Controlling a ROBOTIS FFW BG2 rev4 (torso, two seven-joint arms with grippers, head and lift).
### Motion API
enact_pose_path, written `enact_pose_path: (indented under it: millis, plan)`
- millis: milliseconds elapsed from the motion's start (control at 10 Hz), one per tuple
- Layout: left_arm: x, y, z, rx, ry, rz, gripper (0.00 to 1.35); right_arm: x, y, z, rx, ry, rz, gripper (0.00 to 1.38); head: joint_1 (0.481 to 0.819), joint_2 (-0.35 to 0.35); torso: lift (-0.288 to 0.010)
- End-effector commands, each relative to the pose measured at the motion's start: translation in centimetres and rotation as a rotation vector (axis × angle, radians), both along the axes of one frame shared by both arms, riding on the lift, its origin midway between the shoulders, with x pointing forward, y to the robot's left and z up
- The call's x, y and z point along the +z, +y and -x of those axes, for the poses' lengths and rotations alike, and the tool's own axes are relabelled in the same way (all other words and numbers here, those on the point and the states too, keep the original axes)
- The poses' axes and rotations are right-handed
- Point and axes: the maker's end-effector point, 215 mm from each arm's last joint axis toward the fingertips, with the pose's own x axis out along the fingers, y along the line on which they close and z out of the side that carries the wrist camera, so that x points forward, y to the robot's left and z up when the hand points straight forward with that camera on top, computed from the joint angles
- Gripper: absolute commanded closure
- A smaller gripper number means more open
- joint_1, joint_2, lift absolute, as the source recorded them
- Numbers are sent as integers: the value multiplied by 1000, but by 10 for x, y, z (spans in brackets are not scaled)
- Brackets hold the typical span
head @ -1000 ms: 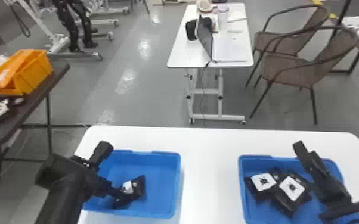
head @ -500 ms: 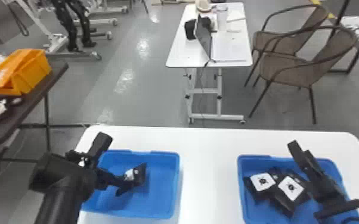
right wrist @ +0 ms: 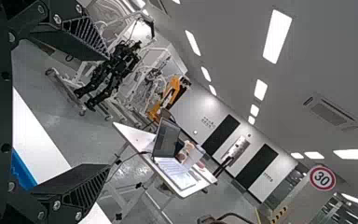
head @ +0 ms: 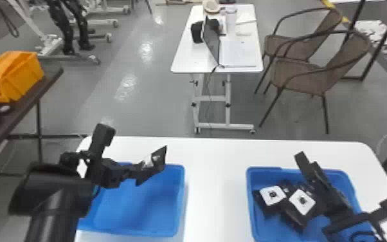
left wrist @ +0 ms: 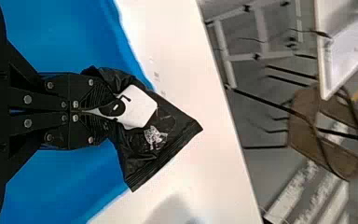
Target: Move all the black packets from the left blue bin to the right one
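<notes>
Your left gripper (head: 131, 170) had its fingers closed on a black packet (head: 157, 161), gripping it by the white label above the far side of the left blue bin (head: 182, 193). Your right gripper (head: 315, 194), wide open and holding nothing, was to the right of that bin, over the right blue bin (head: 250, 202), where labelled black packets (head: 295, 218) lay touching. Beyond the left blue bin stood a laptop (head: 211, 41) on its table (head: 186, 61).
</notes>
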Motion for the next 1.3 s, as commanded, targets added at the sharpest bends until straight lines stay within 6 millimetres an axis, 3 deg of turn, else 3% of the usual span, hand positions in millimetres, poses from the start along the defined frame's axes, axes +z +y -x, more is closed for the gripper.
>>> enact_pose_path:
  millis: [0,300,600,1000,1200]
  plan:
    - [41,-62,-18,-92,-108,131,1207,6,7,-2,12,-12,5,203,695,80,0]
    - [85,-159,-36,-279,-185,210,1207,40,28,-19,65,-86,95,200,695,-19,0]
    - [115,-240,-40,-405,-232,292,1207,69,49,-32,97,-147,101,254,695,-84,0]
    - [127,-307,-38,-537,-238,329,1207,105,75,-44,133,-225,108,259,695,-146,0]
    - [121,-321,-38,-566,-224,324,1207,118,88,-44,154,-252,106,259,695,-160,0]
